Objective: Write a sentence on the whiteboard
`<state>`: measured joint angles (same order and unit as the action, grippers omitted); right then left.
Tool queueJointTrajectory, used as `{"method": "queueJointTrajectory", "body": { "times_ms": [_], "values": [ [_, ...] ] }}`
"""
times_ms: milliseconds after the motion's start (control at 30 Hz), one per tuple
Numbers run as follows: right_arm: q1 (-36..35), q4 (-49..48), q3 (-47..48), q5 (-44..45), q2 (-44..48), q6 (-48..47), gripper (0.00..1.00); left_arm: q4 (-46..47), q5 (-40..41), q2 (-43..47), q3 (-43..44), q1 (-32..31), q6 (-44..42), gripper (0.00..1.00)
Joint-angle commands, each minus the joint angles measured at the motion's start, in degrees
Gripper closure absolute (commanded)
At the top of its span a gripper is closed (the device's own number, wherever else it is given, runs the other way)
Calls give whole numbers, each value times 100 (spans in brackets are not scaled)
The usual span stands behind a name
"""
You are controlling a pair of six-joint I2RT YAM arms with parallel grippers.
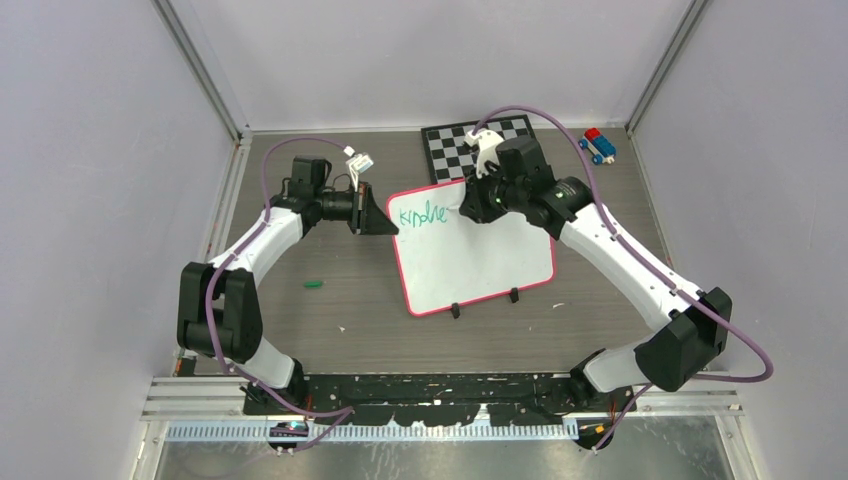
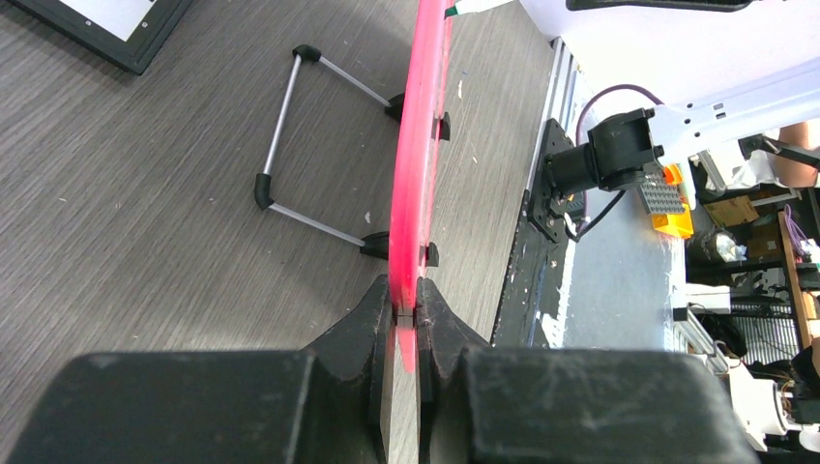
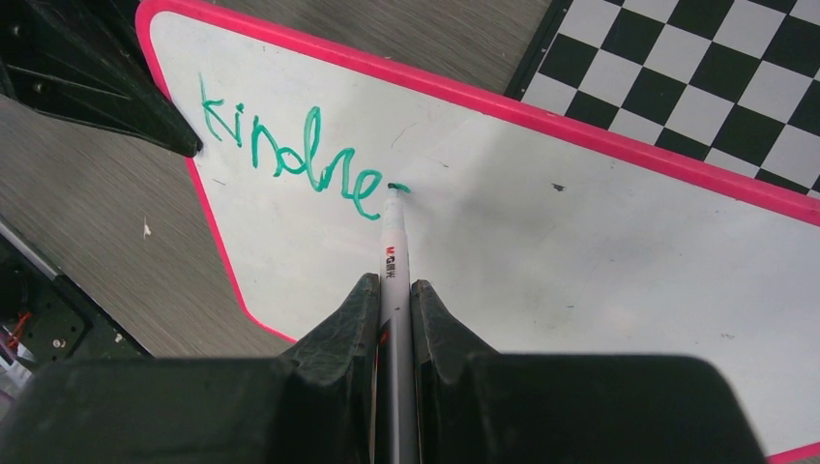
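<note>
The whiteboard (image 1: pixel 480 260) is found propped at mid-table, its pink frame pinched by the closed left gripper (image 2: pixel 406 309). A marker (image 3: pixel 394 246) is clamped in the closed right gripper (image 3: pixel 395 290), tip on the unfinished sentence (image 3: pixel 280 159). The board is judged light, stiff and slippery; the frame edge is deemed the proper hold.
</note>
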<state>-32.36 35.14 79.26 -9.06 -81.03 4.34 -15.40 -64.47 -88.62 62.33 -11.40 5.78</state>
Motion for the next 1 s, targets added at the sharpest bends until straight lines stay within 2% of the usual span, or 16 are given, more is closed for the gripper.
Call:
{"method": "queueJointTrajectory", "body": {
  "times_ms": [0,533,967],
  "values": [
    [-19,-297,-120,58,42,-58,100,-14,-203,56,13,-38,-32,100],
    [298,-156,-354,-69,315,-35,100,-37,-190,38,8,-38,-59,100],
    [-74,-76,-218,-269,68,73,100,-34,-179,55,15,-39,-42,100]
  ]
}}
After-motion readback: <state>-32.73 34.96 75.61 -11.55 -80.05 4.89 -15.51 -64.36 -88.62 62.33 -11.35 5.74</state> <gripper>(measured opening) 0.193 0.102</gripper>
